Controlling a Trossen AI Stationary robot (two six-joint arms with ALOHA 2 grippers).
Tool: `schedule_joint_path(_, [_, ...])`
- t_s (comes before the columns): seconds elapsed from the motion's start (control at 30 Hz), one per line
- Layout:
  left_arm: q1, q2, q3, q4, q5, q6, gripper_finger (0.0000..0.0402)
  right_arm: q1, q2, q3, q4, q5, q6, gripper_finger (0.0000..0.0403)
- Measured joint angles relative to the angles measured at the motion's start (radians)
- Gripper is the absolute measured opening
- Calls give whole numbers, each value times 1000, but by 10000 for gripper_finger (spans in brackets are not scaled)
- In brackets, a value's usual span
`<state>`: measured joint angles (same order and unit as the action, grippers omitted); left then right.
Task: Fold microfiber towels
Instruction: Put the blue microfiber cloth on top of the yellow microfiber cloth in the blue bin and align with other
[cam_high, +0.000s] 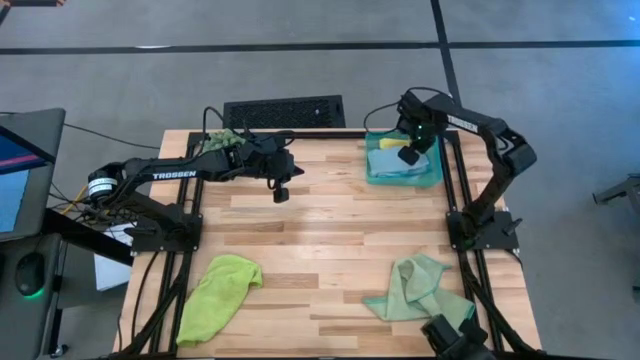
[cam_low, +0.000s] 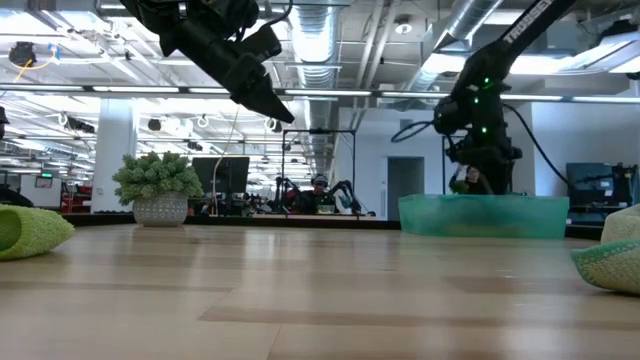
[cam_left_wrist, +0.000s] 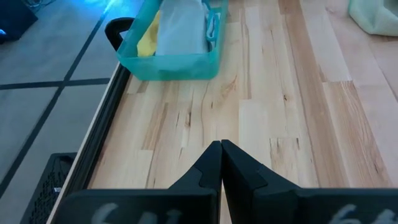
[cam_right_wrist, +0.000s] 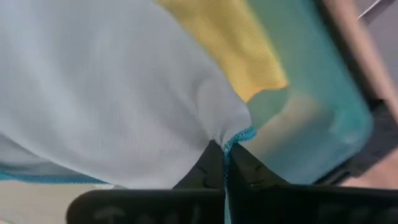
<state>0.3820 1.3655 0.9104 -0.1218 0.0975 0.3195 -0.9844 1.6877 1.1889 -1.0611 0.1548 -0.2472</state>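
A teal tray (cam_high: 436, 178) at the table's far right holds a yellow towel (cam_right_wrist: 231, 38) with a light blue towel (cam_right_wrist: 112, 93) on top of it. My right gripper (cam_right_wrist: 224, 149) points down into the tray, shut on the light blue towel. My left gripper (cam_high: 281, 192) hangs shut and empty above the bare far-middle of the table. A lime green towel (cam_high: 220, 288) lies crumpled near the front left. A sage green towel (cam_high: 415, 290) lies crumpled near the front right. My right gripper pinches the light blue towel at its blue-stitched hem (cam_right_wrist: 244, 135), by a corner, between the two fingertips. The fingers come from above, pointing down. The cloth puckers toward the tips, and the rest of the towel lies in the tray on the yellow one.
A small potted plant (cam_high: 224, 140) stands at the far left edge, beside the left arm. A black grille (cam_high: 284, 111) lies on the floor just beyond the far edge. Bare wood (cam_high: 330, 240) spreads across the table's middle between the two crumpled towels.
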Motion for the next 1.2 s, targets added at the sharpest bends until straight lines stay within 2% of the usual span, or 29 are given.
schedule_joint_path(0.17, [0, 0, 0, 5, 0, -3, 0, 0, -36, 0, 3, 11, 13, 15])
schedule_joint_path(0.47, [-4, 0, 0, -14, 0, -20, 0, -8, 30, 0, 15, 134, 80, 10])
schedule_joint_path(0.77, [-17, 0, 0, -20, 1, -21, 0, -1, 68, 0, 45, 136, 84, 24])
schedule_joint_path(0.93, [-17, 0, 0, -21, 0, -27, 0, 1, 67, 0, 36, 146, 117, 70])
schedule_joint_path(1.2, [-17, 0, 0, -23, 0, -36, 0, 0, 66, 38, -55, 164, 121, 179])
